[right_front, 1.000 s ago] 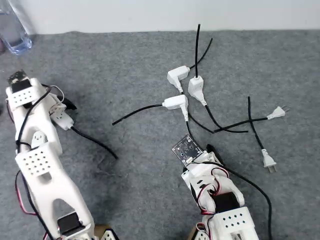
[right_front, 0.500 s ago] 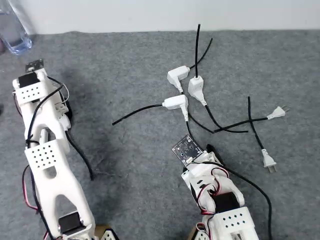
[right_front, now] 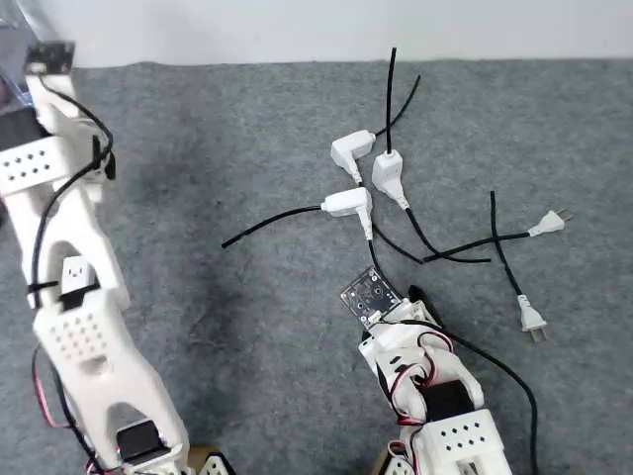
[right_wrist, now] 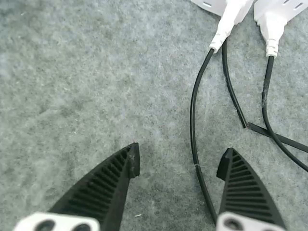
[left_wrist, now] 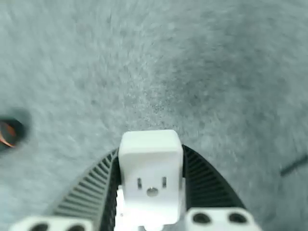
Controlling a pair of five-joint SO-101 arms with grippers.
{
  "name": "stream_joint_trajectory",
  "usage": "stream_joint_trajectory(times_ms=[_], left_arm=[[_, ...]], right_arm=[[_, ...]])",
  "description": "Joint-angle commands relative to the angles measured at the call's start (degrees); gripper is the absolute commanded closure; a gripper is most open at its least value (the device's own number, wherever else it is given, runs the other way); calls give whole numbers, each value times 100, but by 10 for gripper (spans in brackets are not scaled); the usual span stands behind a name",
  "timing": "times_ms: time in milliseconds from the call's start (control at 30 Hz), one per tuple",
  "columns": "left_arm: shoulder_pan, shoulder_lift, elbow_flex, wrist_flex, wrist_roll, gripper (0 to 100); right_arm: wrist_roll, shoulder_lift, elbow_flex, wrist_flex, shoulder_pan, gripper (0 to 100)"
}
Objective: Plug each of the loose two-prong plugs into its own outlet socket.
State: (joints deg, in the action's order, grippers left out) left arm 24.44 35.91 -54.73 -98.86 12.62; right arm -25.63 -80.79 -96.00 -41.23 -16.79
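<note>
Clamping a white socket block (left_wrist: 150,163) by its two sides, the left jaws held it clear of the grey worktop (left_wrist: 202,72), its face turned toward the wrist camera (two slots with a round hole beneath them). In the high view the left arm (right_front: 69,297) stood at the far left edge. Toward the middle lay three more white sockets close together: an upper socket (right_front: 351,150), a middle socket (right_front: 387,171) just beside it, and a lower socket (right_front: 346,202). The right jaws were released and spread wide, low over the worktop, with a black cord (right_wrist: 195,134) running between them, nearer one jaw. Far right, the upper plug (right_front: 547,224) and the lower plug (right_front: 532,319) lay loose, well apart from both jaws and every socket.
</note>
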Motion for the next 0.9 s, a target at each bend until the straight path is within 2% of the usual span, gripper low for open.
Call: stream_joint_trajectory(times_ms=[0,100,200,433,533,667,800,867], left_arm=[[-211,-1547,1305,-185,1327,987],[-484,-2549,2756,-185,2312,987],[-897,-3402,3960,-185,2901,985],[-2277,-4695,5754,-185,3209,986],[-2857,-4730,6440,-167,3508,986],[-3754,-4527,7319,-149,3666,987],[-4413,-4510,7626,-53,3754,987],[-4651,-4475,7662,53,3754,987]], right_arm=[[44,-40,-79,119,48,743],[44,-40,-79,119,48,743],[44,-40,-79,119,48,743],[44,-40,-79,119,57,743],[44,-48,-9,119,549,748],[105,-48,220,330,1587,842],[352,-48,105,857,1771,934],[334,-48,105,884,1771,929]])
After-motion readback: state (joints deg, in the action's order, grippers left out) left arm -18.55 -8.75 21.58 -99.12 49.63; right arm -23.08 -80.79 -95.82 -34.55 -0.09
